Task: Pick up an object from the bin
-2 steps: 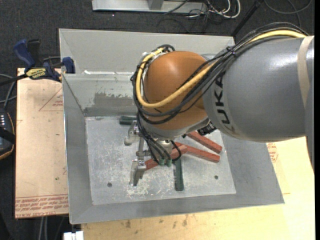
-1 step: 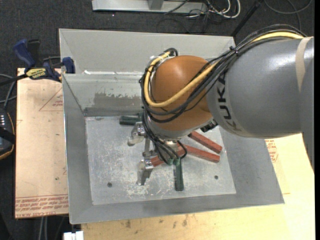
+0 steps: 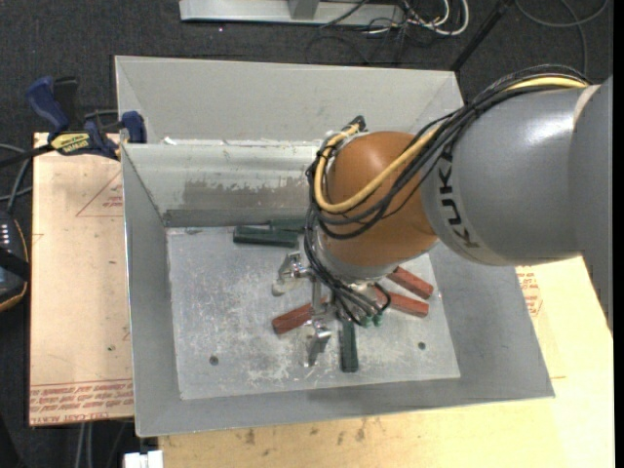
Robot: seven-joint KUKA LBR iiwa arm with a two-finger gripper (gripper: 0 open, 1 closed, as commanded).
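Closest to the camera is the thick grey link of the robot arm (image 3: 517, 183), which comes in from the right and covers the far right part of the grey metal bin (image 3: 146, 291). At its end sits the round orange wrist cover (image 3: 375, 198), with black and yellow cables (image 3: 390, 175) looped over it.

Below the cover, the gripper (image 3: 304, 310) is low over the middle of the bin floor. Its two silver fingers (image 3: 289, 273) stand well apart, one on the far side and one on the near side. Between them lies a short red-brown flat bar (image 3: 290, 322), turned at a slant on the floor. I cannot tell whether a finger touches it, and it is not clamped.

Just right of the near finger lies a short dark green bar (image 3: 348, 351), pointing from far to near, with its near end close to the foot of the near wall. Two more red-brown bars (image 3: 411, 283) lie side by side right of the gripper, partly under the wrist cover. A long dark green bar (image 3: 268, 232) lies along the foot of the far wall, close to the far finger.

All the left part of the floor, up to the left wall, is bare scratched metal, so the open room is on that side. On the right the bars and the arm crowd the space up to the right wall.
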